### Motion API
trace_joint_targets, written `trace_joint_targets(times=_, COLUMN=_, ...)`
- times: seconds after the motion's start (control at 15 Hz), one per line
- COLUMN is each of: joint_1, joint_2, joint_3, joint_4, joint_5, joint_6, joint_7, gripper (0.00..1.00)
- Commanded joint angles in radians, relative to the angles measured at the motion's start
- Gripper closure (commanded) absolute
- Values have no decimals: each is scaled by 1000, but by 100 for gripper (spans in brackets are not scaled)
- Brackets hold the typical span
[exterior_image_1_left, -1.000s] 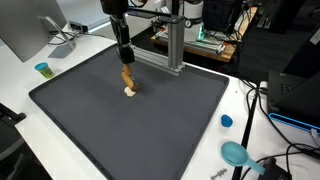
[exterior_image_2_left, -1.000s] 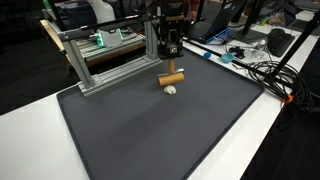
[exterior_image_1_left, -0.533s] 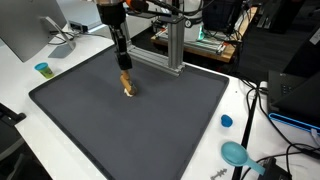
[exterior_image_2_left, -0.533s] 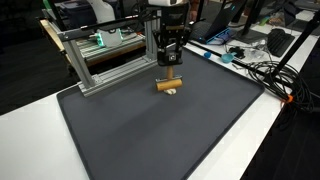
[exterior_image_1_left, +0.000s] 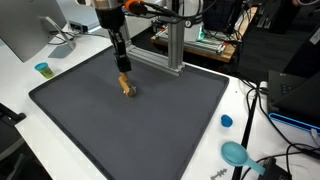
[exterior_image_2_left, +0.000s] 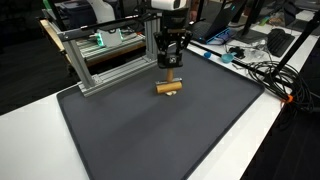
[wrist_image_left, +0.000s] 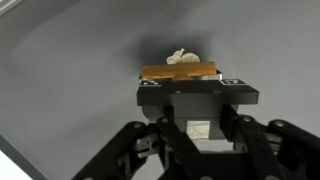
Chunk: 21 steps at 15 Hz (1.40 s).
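Note:
My gripper hangs over the far middle of the black mat, fingers pointing down and partly open. Just below the fingertips is a short tan wooden piece above a small white lump on the mat. In the wrist view the gripper has the tan piece lying crosswise right at its tips. The white lump shows beyond it and casts a shadow on the mat. The piece looks held, low over the mat; whether it touches the mat is unclear.
An aluminium frame stands along the mat's back edge, close behind the arm. On the white table around the mat are a small blue cup, a blue cap, a teal object, cables and a monitor.
The arm has moved down a little. The tan piece has dropped lower, closer to the mat. The jaws have stayed partly open.

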Motion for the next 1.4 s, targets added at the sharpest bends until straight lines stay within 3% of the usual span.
trace_joint_targets(times=0.0, joint_1=21, joint_2=28, joint_3=-12, joint_4=26, joint_5=-18, joint_6=-74, joint_7=5, gripper=79)
trace_joint_targets(times=0.6, joint_1=14, joint_2=28, joint_3=-10, joint_4=20, joint_5=39, joint_6=42, joint_7=17, gripper=79)
trace_joint_targets(times=1.33, joint_1=21, joint_2=57, joint_3=-23, joint_4=14, joint_5=36, joint_6=100, joint_7=34, gripper=79)
